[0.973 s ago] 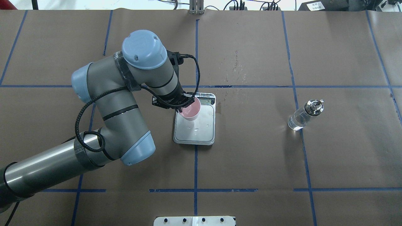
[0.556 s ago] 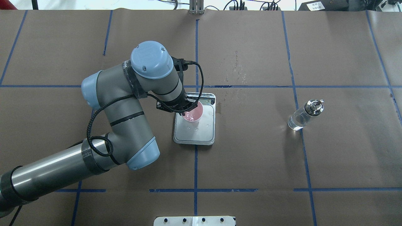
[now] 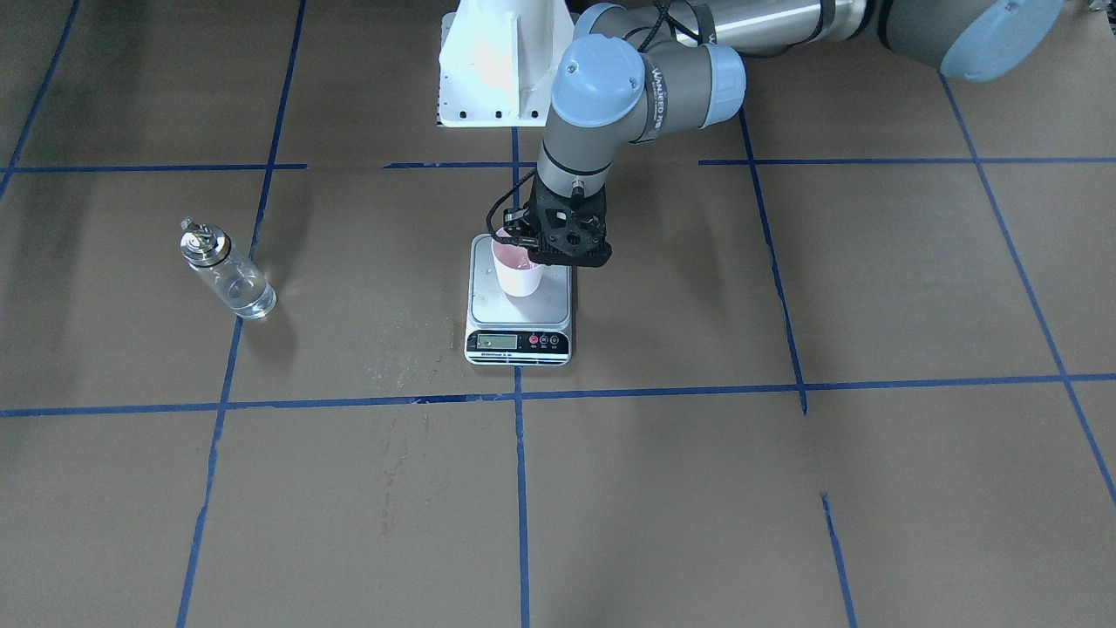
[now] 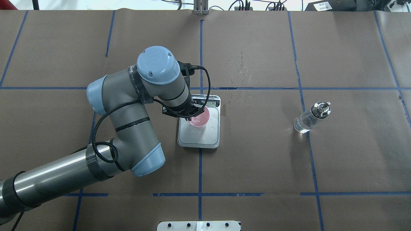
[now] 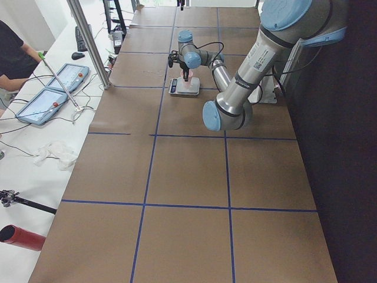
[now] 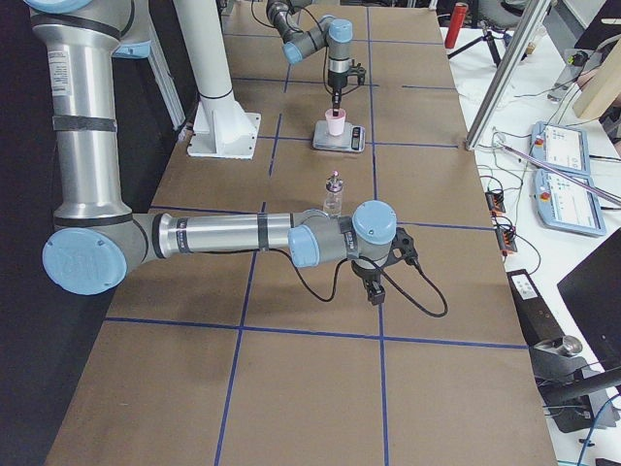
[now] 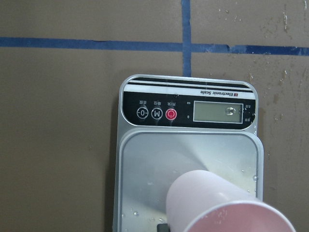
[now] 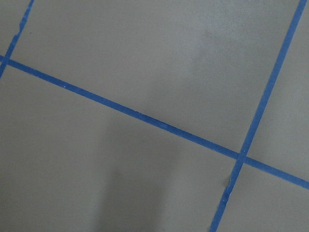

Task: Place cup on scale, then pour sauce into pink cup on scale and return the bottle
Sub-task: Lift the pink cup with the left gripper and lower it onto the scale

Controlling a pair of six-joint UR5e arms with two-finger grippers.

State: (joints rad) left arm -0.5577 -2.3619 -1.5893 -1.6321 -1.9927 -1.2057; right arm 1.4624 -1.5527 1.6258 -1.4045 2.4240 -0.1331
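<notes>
Step one is in hand here: getting the cup [image 4: 200,119] onto the scale [image 4: 199,138]. The left gripper [image 4: 190,115] is pinched onto the cup's rim on the side facing the scale's left edge. The cup hangs upright over the platform, well inside its edges.

From the front view the base looks either down on the metal or a hair above it, and I honestly can't tell which. The display in the wrist view is too washed out to read, so that's no help.

My guess for the next move is to let the cup settle, ease the fingers off the rim and pull straight up. The hold is on one side of a light little cup, so any sideways drag could tip it or slide it across the platform.

The pour comes after that. The bottle [image 4: 310,119] stands upright and untouched, well off to the scale's right. The right gripper [image 6: 375,289] only shows up in the side view, out past the bottle from the scale, and it's wide open.

Compared to a second ago, the cup was higher, looked tipped and sat nearer the scale's display end. Now it's lower, level and further in over the platform — the left arm swung in toward the scale with it. The bottle hasn't budged.
</notes>
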